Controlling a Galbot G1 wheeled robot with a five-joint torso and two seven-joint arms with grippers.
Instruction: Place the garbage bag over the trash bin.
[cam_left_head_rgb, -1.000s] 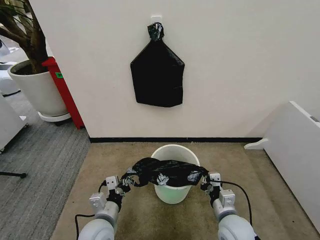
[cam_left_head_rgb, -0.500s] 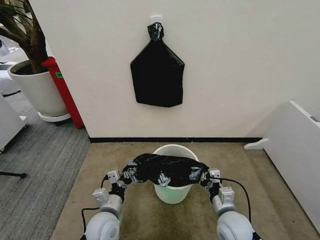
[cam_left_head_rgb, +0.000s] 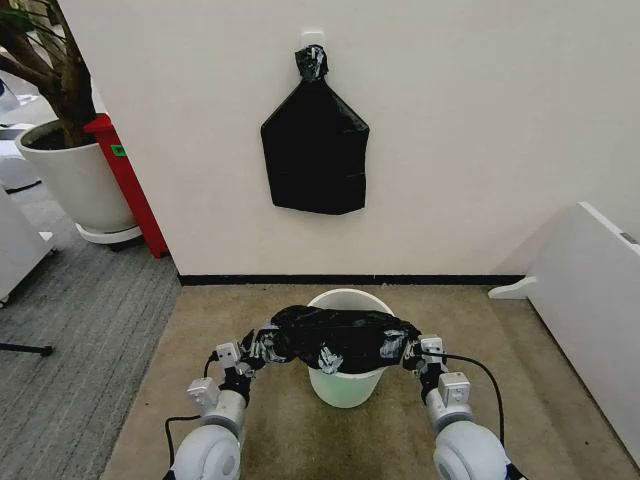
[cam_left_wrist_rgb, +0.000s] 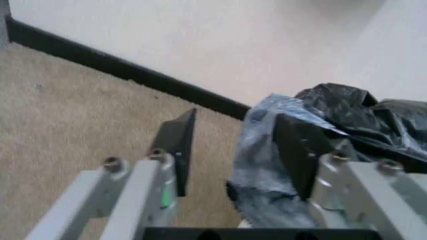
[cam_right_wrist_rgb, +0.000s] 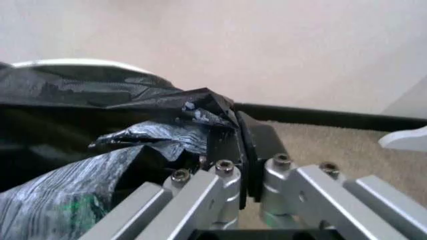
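The cream-white trash bin (cam_left_head_rgb: 346, 387) stands on the carpet close to the wall. The glossy black garbage bag (cam_left_head_rgb: 335, 338) is stretched across its near rim and covers most of the bin's mouth; a strip of far rim still shows. My left gripper (cam_left_head_rgb: 243, 357) is at the bag's left end. In the left wrist view the left gripper (cam_left_wrist_rgb: 233, 135) has its fingers apart, with the garbage bag (cam_left_wrist_rgb: 347, 112) draped over one finger. My right gripper (cam_left_head_rgb: 418, 352) is at the bag's right end. In the right wrist view the right gripper (cam_right_wrist_rgb: 241, 127) is shut on the crinkled garbage bag (cam_right_wrist_rgb: 153, 132).
A flat black knotted bundle (cam_left_head_rgb: 315, 150) hangs on the wall above the bin. A large white plant pot (cam_left_head_rgb: 75, 185) and a red stand (cam_left_head_rgb: 128, 175) are at the far left. A white panel (cam_left_head_rgb: 590, 300) lies to the right. Carpet surrounds the bin.
Both grippers have moved forward toward the wall, carrying the bag farther across the bin's mouth, so less of the opening shows.
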